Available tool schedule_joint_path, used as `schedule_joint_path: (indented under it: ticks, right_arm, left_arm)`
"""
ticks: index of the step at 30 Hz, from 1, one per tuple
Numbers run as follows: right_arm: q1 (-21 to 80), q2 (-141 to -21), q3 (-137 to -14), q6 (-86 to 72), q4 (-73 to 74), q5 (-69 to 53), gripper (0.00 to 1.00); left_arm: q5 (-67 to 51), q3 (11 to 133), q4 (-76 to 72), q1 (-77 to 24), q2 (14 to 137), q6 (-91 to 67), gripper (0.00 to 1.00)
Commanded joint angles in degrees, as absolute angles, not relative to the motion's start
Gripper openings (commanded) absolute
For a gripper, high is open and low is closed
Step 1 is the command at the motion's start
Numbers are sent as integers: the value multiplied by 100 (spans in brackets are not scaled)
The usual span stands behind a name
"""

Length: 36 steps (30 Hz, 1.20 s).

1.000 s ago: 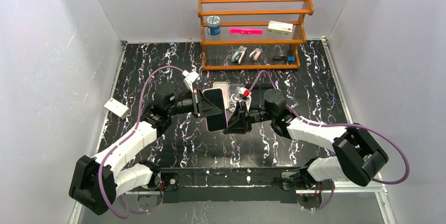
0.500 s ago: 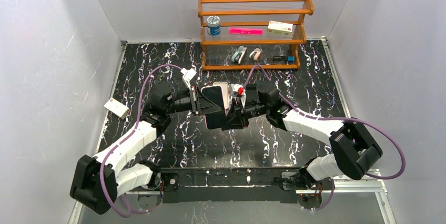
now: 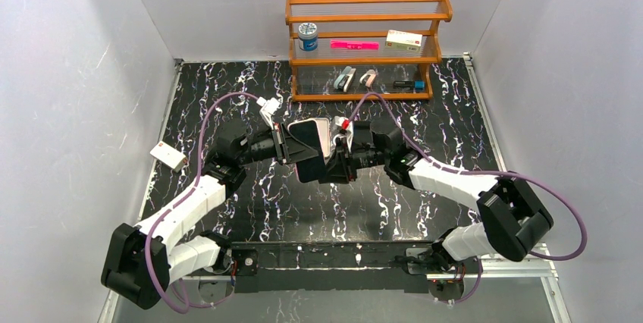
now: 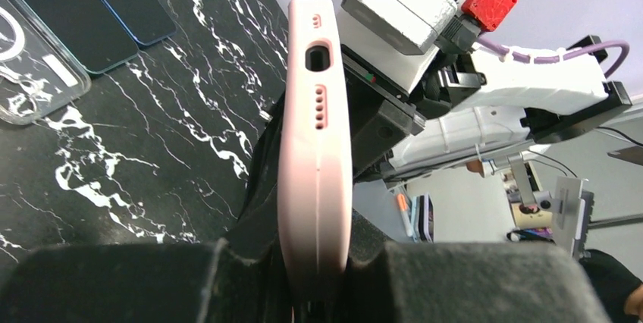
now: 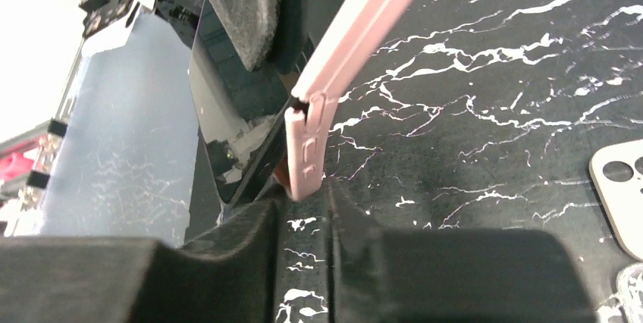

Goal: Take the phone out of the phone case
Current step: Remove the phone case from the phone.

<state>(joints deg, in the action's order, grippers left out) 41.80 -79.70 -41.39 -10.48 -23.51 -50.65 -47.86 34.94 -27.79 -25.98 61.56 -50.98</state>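
- Black, white-veined worktop [image 3: 425,209] lay between plain white walls, with a wooden rack [image 3: 364,20] standing at its far edge.
- Left end effector [image 4: 311,262] was clenched on the pink phone case [image 4: 315,148], gripping its flat faces and holding it on edge in the air, just in front of the rack and off the worktop.
- Phone [image 3: 307,152] sat inside the case, its dark face showing from above.
- Right end effector [image 5: 303,217] reached in from the opposite side, with its fingers drawn nearly together just short of one corner of the case.
- A small dark gap showed in the pink rim at that corner.
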Motion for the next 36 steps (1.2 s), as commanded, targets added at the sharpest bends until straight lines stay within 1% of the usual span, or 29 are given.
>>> schedule_joint_path:
  ticks: [1,3,7,9,11,15,20,26,36]
  right_arm:
    - [4218,-7592,-3980,-1749,-3388,-3667,39]
    - [4219,-7359,-3738,-1905,-3419,-3469,50]
    - [4212,-6886,-3286,-2312,-3402,-3285,67]
    - [4216,-6733,-3172,-2618,-3381,-3306,73]
    - [4227,-6631,-3020,-3066,-3666,-3421,75]
    - [4239,-6442,-2736,-4001,-4463,-3479,75]
    - [4262,-6379,-2557,-4752,-5043,-3342,71]
    - [4263,-6536,-2565,-5097,-5396,-3364,66]
    - [4272,-6887,-2584,-5369,-5937,-3421,64]
  left_arm:
    - [-5004,3452,-3232,-2815,5897,-5373,0]
    - [-4604,3466,-2994,-2781,5836,-5231,0]
    - [-3864,3621,-2450,-2700,5666,-4901,0]
    - [-3602,3629,-2493,-2690,5599,-4919,0]
    - [-3437,3587,-2580,-2689,5581,-5001,0]
    - [-3325,3384,-2902,-2689,5575,-5228,0]
    - [-3293,3249,-3092,-2689,5573,-5379,0]
    - [-3374,3214,-3223,-2689,5581,-5480,0]
    - [-3588,3085,-3755,-2689,5614,-5856,0]
